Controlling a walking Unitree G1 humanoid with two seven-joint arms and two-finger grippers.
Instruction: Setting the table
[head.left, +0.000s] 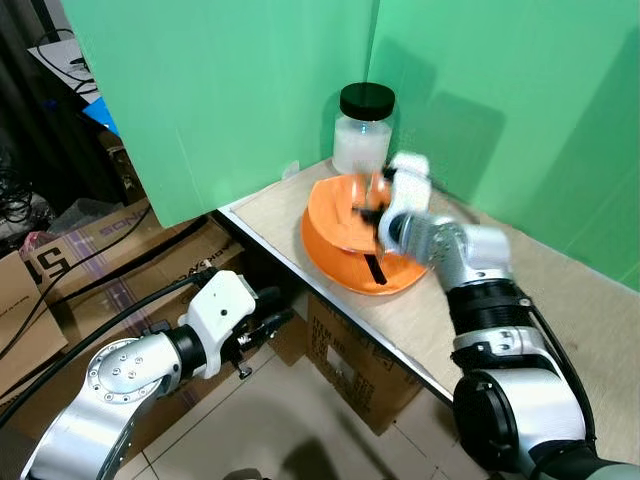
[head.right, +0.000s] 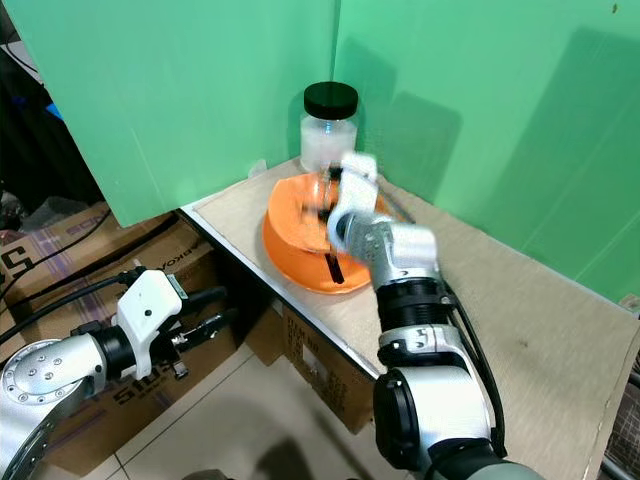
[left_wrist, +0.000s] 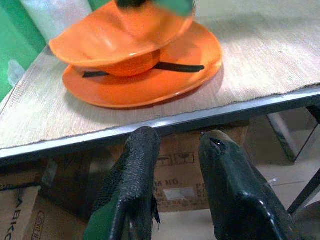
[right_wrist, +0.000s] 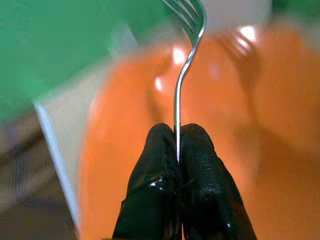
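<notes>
Down at the left, the left gripper hangs in front of the desk edge, higher than the desk top, over the tiled floor and beside some cardboard boxes; its fingers stand slightly apart with nothing between them. Cables run across the boxes further left. To the right, the desk has a pale woven-looking top and a metal rim, and green screens stand behind it. Near the desk's left corner lies an orange plate, with an orange bowl sitting on it and a dark strip showing under the bowl. Just behind the plate, at the far side, stands a clear jar with a black lid. The right gripper is over the bowl, its fingers clamped together on the handle of a metal fork, whose tines point away from the fingers above the orange surface. The picture there is blurred.
</notes>
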